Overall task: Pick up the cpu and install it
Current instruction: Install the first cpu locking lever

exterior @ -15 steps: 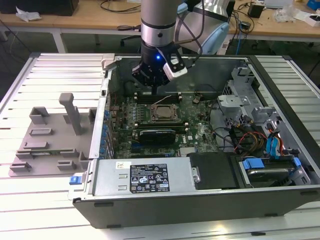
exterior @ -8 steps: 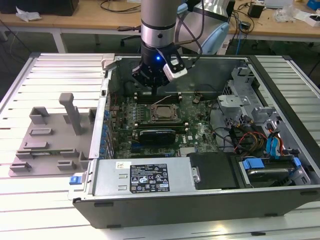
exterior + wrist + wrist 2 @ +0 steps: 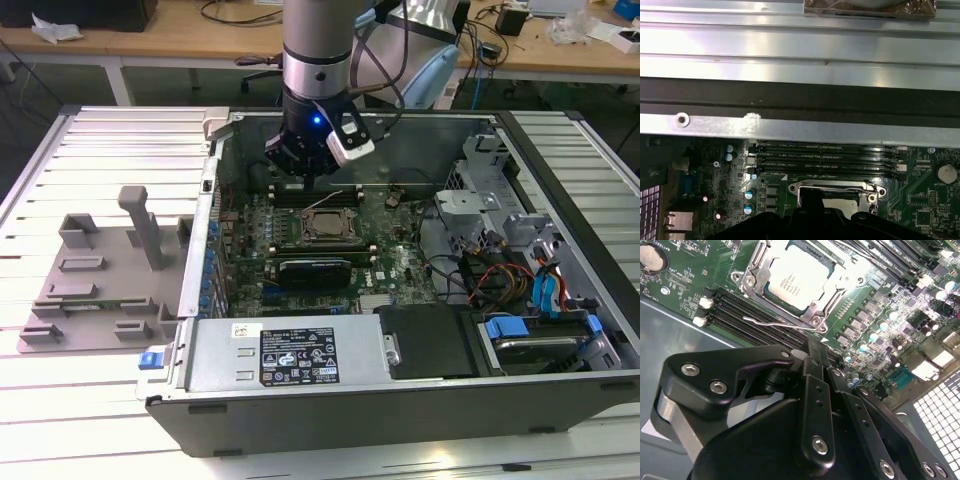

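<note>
The cpu [image 3: 800, 280] already sits flat inside the socket [image 3: 751, 281] on the motherboard [image 3: 400, 262], apparently placed, while the gripper [image 3: 303, 172] hovers above the neighbouring memory slots [image 3: 740, 315]; it is closed and empty.

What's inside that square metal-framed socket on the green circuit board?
A flat square chip with a pale silvery metal top, the cpu, lies there. Whatever lies beneath it in the socket is covered.
</note>
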### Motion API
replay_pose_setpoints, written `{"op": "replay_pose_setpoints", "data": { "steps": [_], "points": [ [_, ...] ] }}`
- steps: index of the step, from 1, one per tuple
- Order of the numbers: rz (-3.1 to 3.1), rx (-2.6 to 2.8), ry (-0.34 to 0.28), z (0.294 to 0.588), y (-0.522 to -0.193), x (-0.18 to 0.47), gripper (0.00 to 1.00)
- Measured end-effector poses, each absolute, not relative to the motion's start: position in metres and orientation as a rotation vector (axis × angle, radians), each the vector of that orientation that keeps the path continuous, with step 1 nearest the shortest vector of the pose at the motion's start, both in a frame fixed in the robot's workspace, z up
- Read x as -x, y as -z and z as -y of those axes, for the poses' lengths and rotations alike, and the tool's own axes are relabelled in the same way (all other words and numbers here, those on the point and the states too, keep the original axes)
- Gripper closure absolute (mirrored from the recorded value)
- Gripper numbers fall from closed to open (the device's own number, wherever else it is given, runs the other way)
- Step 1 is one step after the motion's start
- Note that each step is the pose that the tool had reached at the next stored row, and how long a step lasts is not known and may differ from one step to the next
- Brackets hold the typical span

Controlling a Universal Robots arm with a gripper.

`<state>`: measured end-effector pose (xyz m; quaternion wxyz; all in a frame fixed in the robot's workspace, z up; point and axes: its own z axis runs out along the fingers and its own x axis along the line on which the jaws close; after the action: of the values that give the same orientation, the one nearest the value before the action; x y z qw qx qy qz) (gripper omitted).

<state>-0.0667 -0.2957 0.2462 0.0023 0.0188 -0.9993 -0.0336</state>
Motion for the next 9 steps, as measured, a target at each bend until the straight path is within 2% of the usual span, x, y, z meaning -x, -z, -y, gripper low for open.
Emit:
{"op": "replay_pose_setpoints", "data": {
  "steps": [9],
  "points": [
    [3.134, -0.059, 0.105, 0.2957, -0.2367, 0.0666, 0.89]
  ]
}}
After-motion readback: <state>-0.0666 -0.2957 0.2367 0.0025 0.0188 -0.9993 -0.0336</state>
